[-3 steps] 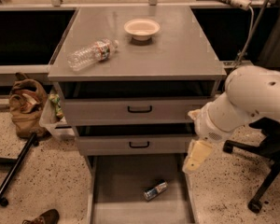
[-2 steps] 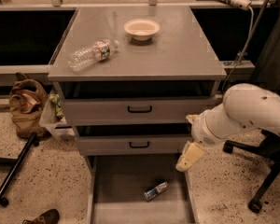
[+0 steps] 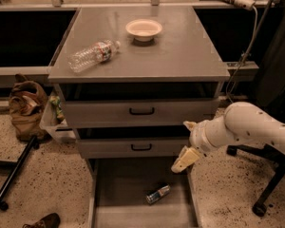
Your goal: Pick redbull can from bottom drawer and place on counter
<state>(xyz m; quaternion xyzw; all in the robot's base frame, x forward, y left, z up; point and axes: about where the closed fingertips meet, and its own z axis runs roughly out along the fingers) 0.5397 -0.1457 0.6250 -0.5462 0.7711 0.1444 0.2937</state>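
Down low, the bottom drawer (image 3: 126, 208) stands pulled out at floor level, and the redbull can (image 3: 158, 194) lies on its side on the drawer's flat floor, slanted, nearer the right wall than the left. Nothing touches the can. The gripper (image 3: 181, 146) hangs at the end of the white arm (image 3: 247, 129), which reaches in from the right. It sits above and just right of the can, in front of the right end of the middle drawer (image 3: 109, 147). Its jaws are apart and empty: one cream finger (image 3: 184, 159) points down and left towards the open drawer, while the other shows only as a short tip higher up.

The middle drawer and the top drawer (image 3: 104, 113), both with black handles, are shut. On the bench (image 3: 190, 56) above them a clear water bottle (image 3: 92, 55) lies on its side near the front left corner, and a pale bowl (image 3: 143, 29) stands upright towards the back. On the speckled floor to the left sits a brown bag (image 3: 26, 106), and a shoe (image 3: 42, 221) shows at the lower edge.
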